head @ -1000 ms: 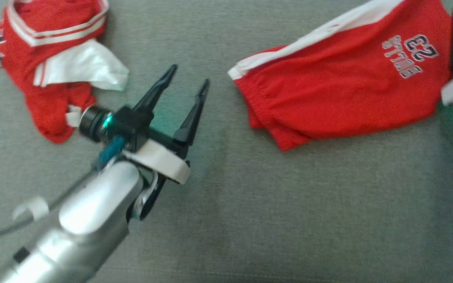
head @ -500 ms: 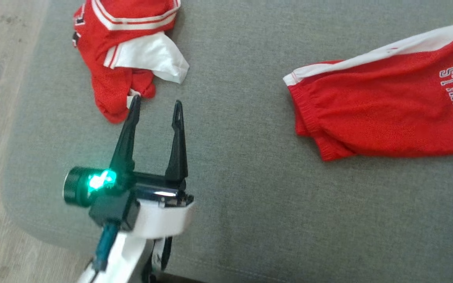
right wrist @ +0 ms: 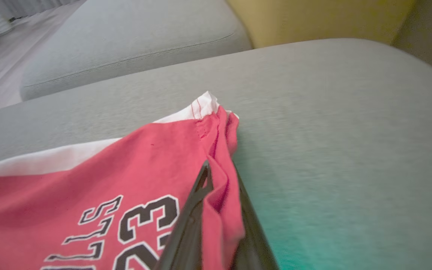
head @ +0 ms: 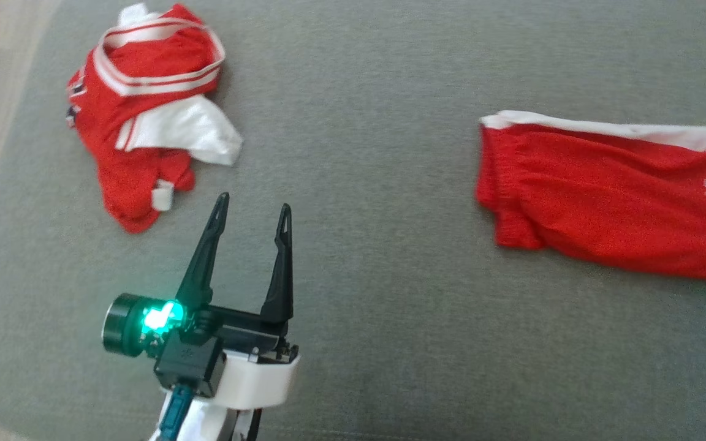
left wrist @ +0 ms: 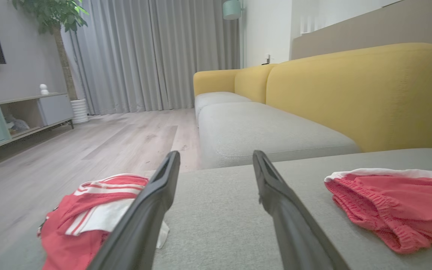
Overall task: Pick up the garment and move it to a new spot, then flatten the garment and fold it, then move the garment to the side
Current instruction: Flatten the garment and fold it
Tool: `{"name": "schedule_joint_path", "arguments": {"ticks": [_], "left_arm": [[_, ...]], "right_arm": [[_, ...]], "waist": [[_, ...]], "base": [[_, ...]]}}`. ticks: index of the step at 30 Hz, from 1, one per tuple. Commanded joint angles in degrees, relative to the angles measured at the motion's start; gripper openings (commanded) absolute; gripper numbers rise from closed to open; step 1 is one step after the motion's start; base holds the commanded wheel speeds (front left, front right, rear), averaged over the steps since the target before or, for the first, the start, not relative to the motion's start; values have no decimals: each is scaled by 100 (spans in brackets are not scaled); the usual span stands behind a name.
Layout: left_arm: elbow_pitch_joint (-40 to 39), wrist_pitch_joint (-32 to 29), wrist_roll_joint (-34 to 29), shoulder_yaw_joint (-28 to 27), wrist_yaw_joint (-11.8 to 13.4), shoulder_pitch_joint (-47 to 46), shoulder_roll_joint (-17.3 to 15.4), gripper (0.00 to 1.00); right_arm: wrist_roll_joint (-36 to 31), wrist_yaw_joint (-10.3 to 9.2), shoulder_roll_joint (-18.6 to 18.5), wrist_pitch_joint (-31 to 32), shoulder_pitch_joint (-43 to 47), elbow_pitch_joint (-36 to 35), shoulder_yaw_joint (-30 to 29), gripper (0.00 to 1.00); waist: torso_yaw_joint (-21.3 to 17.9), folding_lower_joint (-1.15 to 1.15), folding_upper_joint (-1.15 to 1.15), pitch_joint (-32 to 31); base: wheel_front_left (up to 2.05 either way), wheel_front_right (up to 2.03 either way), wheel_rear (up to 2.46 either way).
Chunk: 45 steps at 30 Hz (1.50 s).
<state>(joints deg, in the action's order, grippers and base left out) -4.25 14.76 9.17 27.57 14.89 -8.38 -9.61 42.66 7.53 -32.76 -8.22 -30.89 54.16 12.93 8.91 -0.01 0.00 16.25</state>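
Grey woven cloth covers the sofa cushion, and both garments lie on it. The red shorts, with a white stripe along their upper edge, lie at the right of the head view. Their gathered end points toward the centre, and their long axis runs left to right and off the right edge.

A crumpled red-and-white jersey sits in the upper left, well apart from the shorts.

In the right wrist view my right pincer is closed on a fold of the shorts' red cloth. It grips near a corner, beside the printed number, with fabric bunched between the two fingers.

My left pincer is at the lower left of the head view, spread wide and holding nothing. Its tips point up the frame just below the jersey, and the shorts lie well off to its right.

The right arm is therefore nearer and has the grip. I judge the lift should start from that end, with the length of the shorts trailing toward the frame's centre. The free gathered end is the part my left pincer would have to reach.
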Motion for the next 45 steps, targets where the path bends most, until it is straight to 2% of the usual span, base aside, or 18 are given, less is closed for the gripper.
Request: {"name": "schedule_joint_path", "arguments": {"ticks": [1,6,10,11,16,20,21,22,26,29,34,38,45], "left_arm": [[-130,23,-78,-278,-77,-39,29,100],[-24,23,-164,-358,-239,-23,92,100],[-11,23,-215,-418,-362,-7,146,100],[-11,23,-215,-418,-362,-7,146,100],[35,24,-255,-489,-455,85,229,100],[75,24,-281,-528,-529,119,297,100],[89,24,-288,-531,-551,120,316,100],[103,24,-297,-532,-572,118,332,100],[160,24,-322,-540,-649,112,394,100],[221,24,-298,-591,-671,184,434,100],[383,24,-165,-739,-678,491,521,100],[565,24,-66,-868,-684,808,579,100],[827,24,-9,-1058,-730,1280,637,100]], "right_arm": [[91,-4,-368,-134,32,-139,-13,0],[144,-4,-379,-299,-90,-656,76,0],[62,-4,-74,-372,-172,-1514,331,0],[62,-4,-74,-372,-172,-1514,331,0],[-192,-4,496,-266,-38,-2765,693,0],[-540,-4,1184,43,166,-3294,1012,2],[-628,-4,1372,113,241,-3326,1093,31],[-711,-4,1566,159,333,-3319,1170,100],[-836,-4,2101,-13,678,-3302,1224,100],[-1039,-4,2125,-423,924,-3375,932,100],[-1828,-4,2084,-670,1702,-3764,-64,100],[-2289,-4,2472,-675,2659,-4349,-992,100],[-3085,-4,2704,-676,3603,-4870,-1135,100]], "waist": [[-201,1,0,-63],[-386,1,0,-117],[-469,1,0,-231],[-469,1,0,-231],[-487,1,0,-387],[-444,1,0,-453],[-426,1,0,-468],[-408,1,0,-482],[-332,1,0,-558],[-313,1,0,-702],[-304,1,0,-1133],[-295,1,0,-1513],[-358,1,0,-1890]], "base": [[0,0,0],[0,0,0],[0,0,0],[0,0,0],[0,0,0],[0,0,0],[0,0,0],[0,0,0],[0,0,0],[0,0,0],[0,0,0],[0,0,0],[0,0,0]]}}
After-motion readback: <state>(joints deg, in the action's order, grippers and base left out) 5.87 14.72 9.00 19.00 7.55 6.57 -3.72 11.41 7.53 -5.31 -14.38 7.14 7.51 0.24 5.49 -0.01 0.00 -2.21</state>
